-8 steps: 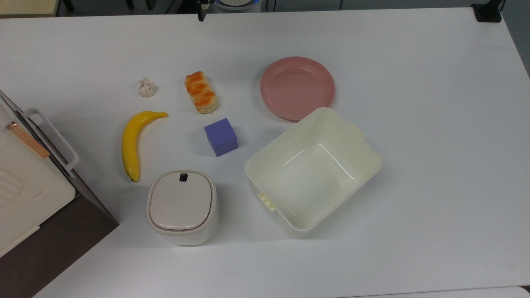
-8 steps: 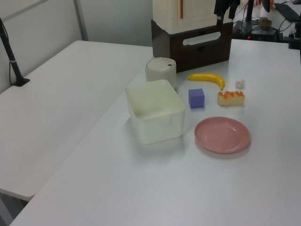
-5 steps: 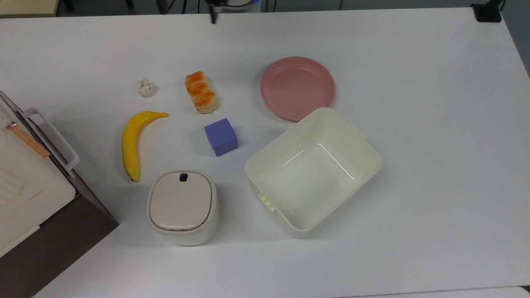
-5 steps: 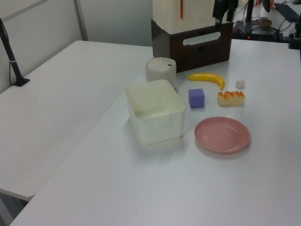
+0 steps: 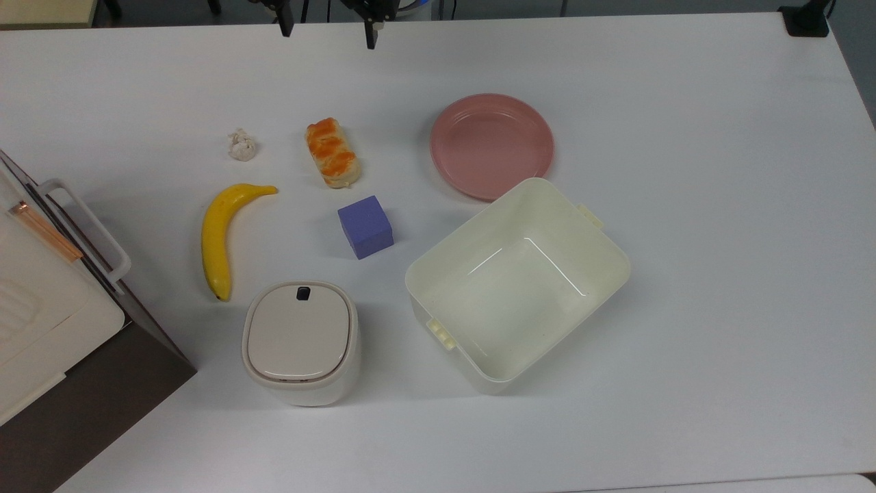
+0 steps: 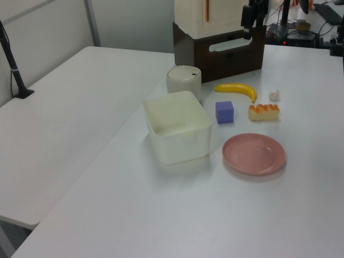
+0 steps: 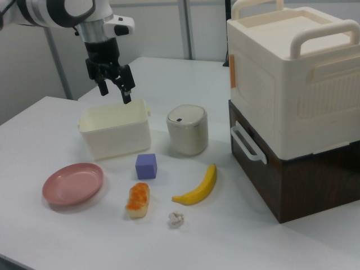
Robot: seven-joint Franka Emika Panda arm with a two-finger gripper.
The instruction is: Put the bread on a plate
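Observation:
The bread (image 5: 332, 152), an oblong tan bun with orange glazed patches, lies on the white table between a paper ball and the plate (image 5: 491, 145). That plate is round, pink and bare. My gripper (image 5: 327, 31) hangs open over the table's far edge in the top view, well beyond the bread, with nothing between its widely spread fingers. In the right view the gripper (image 7: 115, 93) hovers high above the cream tub, far from the bread (image 7: 138, 199) and the plate (image 7: 73, 183). The left view shows the bread (image 6: 264, 112) just behind the plate (image 6: 253, 153).
A purple cube (image 5: 365, 226) sits just in front of the bread, a banana (image 5: 219, 233) and a crumpled paper ball (image 5: 241, 145) to the top view's left. A cream tub (image 5: 527, 287) adjoins the plate. A lidded white bin (image 5: 301, 339) and a big cream-and-brown box (image 5: 41, 322) stand nearby.
The gripper has come farther into the top view from the far edge; both fingers now show, wide apart. The things on the table have not moved.

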